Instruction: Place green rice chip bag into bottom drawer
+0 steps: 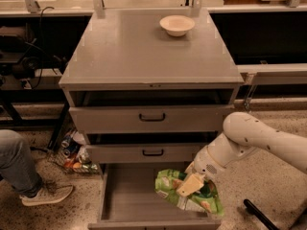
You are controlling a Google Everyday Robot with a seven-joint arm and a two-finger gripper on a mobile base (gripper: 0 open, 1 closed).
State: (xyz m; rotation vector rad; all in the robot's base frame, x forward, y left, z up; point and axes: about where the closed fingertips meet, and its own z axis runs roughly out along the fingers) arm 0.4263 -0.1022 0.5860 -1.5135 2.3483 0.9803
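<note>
The green rice chip bag [187, 193] is a crinkly bright-green pouch held in my gripper [191, 185] above the right side of the open bottom drawer [129, 195]. The gripper is shut on the bag, one cream finger lying across its middle. The white arm reaches in from the right. The drawer is pulled out, showing a flat grey interior. The bag's lower edge hangs near the drawer's front right corner; I cannot tell whether it touches the drawer floor.
Two shallower grey drawers with black handles [152, 117] sit above, slightly open. A cream bowl [177, 24] stands on the cabinet top. A person's leg and shoe [33, 190] are at the left. Cans and clutter [72, 152] lie beside the cabinet. A black base leg [259, 214] is at the lower right.
</note>
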